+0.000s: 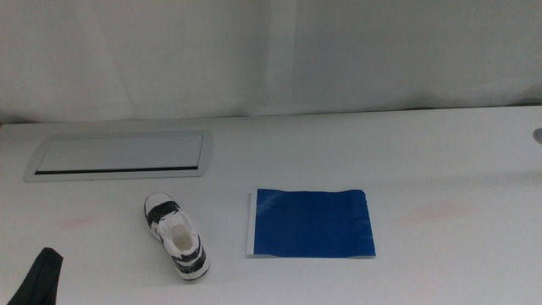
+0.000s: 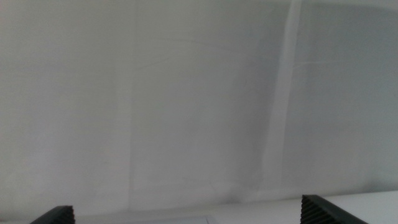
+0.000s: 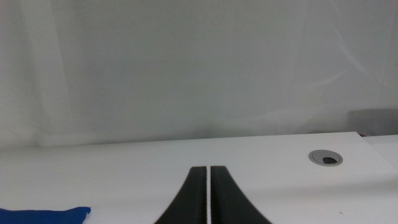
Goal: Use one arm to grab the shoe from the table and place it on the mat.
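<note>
The shoe [image 1: 176,236] lies on the white desk [image 1: 440,161], left of centre in the middle view, its toe pointing toward 11 o'clock and its heel toward 5 o'clock, with the white lining facing up. The mat [image 1: 312,223] lies flat at 3 o'clock from the shoe, near it but apart, with its white edge strip on the side facing the shoe. A grey inset panel [image 1: 118,156] sits at 11 o'clock from the shoe, further back on the desk. The left claw [image 1: 38,280] shows only as a dark shape at the bottom left corner of the middle view, so the shoe lies at about 2 o'clock from it, not touching. In its own wrist view the left claw [image 2: 186,214] is released, jaws spread wide and facing the white backdrop [image 2: 186,93]. The right claw [image 3: 208,199] is clenched, jaws nearly touching with nothing between them, above the desk; a corner of the mat [image 3: 43,216] and a round grey grommet [image 3: 326,157] show in its view.
</note>
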Available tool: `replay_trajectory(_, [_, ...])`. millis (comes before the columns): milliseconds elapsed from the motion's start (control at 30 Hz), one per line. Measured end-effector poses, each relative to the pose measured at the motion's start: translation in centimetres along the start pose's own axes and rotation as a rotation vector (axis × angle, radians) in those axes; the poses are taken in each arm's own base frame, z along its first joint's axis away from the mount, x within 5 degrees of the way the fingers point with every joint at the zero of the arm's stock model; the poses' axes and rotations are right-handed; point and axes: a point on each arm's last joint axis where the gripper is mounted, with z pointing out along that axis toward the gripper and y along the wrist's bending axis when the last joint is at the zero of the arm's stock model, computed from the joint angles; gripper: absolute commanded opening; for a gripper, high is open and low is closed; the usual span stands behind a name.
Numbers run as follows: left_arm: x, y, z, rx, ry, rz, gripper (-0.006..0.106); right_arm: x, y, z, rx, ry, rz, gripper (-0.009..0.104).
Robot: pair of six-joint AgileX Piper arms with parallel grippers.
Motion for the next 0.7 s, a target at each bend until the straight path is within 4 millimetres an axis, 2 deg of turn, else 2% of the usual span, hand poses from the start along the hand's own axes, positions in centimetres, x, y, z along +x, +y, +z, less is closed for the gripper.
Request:
replay_trajectory(433, [-0.5, 0.0, 0.0, -0.003, -0.007, -0.11, 0.093, 0.0, 0.0, 0.0, 0.0, 0.0, -0.002, -0.003])
replay_trajectory(667, [-3.4, 0.3, 1.6, -0.07, 0.11, -0.148, 0.093, 0.0, 0.0, 0.0, 0.0, 0.0, -0.002, -0.003])
replay_trajectory(700, [-4.4, 0.3, 2.1, -0.082, 0.126, -0.158, 0.093, 0.0, 0.0, 0.0, 0.0, 0.0, -0.002, -0.003])
